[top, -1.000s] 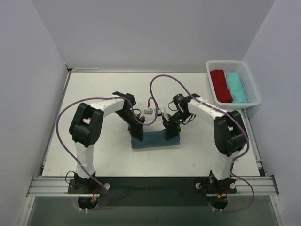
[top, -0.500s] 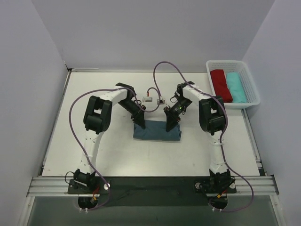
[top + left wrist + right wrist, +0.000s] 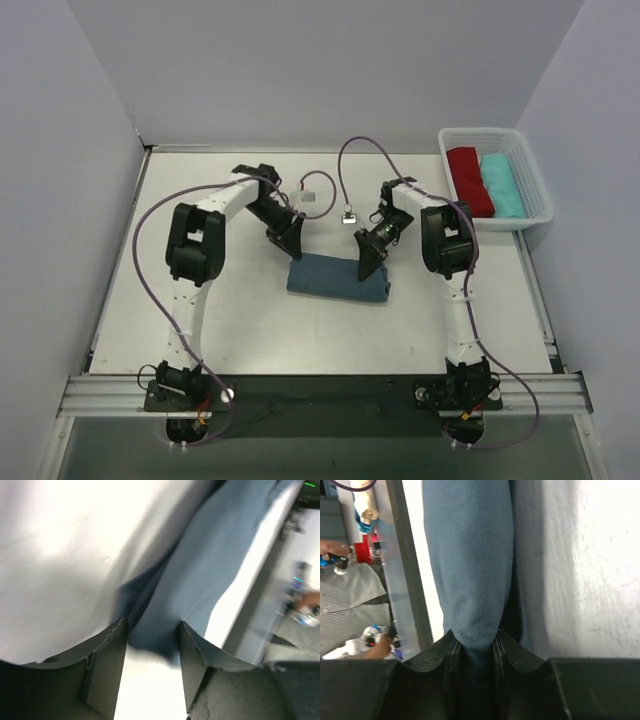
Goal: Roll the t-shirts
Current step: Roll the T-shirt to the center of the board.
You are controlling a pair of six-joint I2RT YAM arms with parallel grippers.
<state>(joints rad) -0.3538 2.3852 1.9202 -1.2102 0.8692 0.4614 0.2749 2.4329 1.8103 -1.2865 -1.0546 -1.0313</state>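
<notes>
The slate-blue t-shirt (image 3: pixel 337 278) lies as a short roll across the middle of the white table. My left gripper (image 3: pixel 290 238) is open just off the roll's left end. In the left wrist view (image 3: pixel 152 625) the shirt's end (image 3: pixel 210 565) lies at its fingertips with bare table between the fingers. My right gripper (image 3: pixel 368 262) is at the roll's right end. In the right wrist view (image 3: pixel 475 635) it is shut on a fold of the shirt (image 3: pixel 470 555). No white tag shows.
A white basket (image 3: pixel 530 180) stands at the back right corner, holding a red roll (image 3: pixel 470 180) and a teal roll (image 3: pixel 502 186). Purple cables arch over both arms. White walls close in the left, back and right sides.
The roll has been moved away from the near edge toward the table's middle. The left gripper has drawn back off the roll's left end; the right gripper has stayed on it.
</notes>
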